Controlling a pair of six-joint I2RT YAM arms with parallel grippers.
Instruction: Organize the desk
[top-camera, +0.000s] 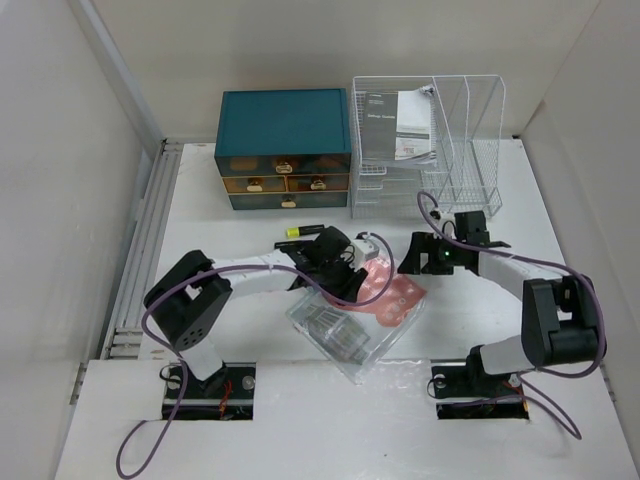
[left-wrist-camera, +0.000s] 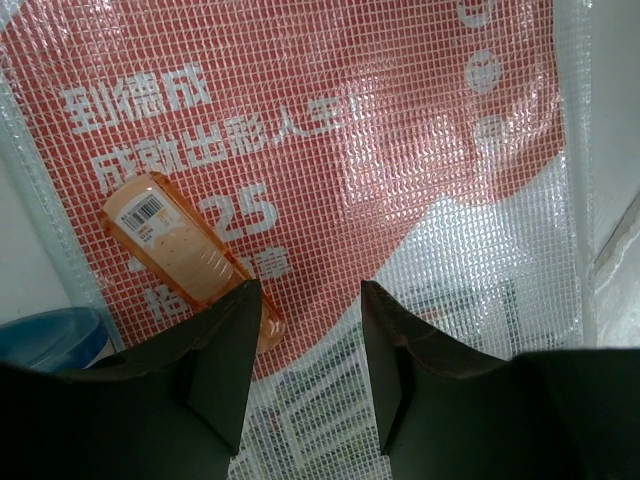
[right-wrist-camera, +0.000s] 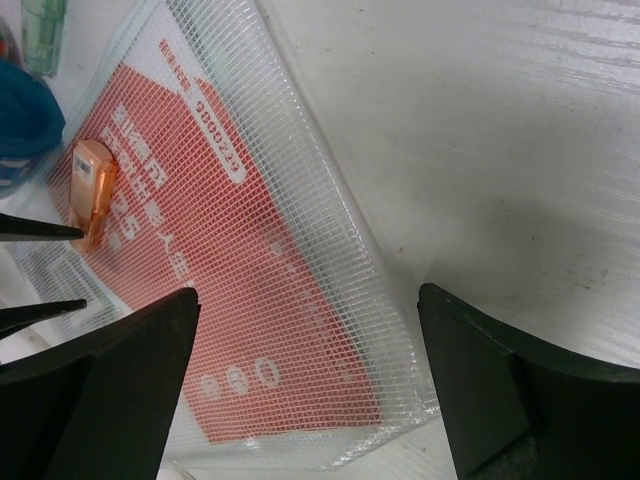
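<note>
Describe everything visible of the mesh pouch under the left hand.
Clear grid-mesh plastic pouch with a red printed sheet inside, white Chinese text and "25". It lies on the white table. A small orange case with a barcode label sits at one end, on or inside I cannot tell. The open left hand hovers over it.
</note>
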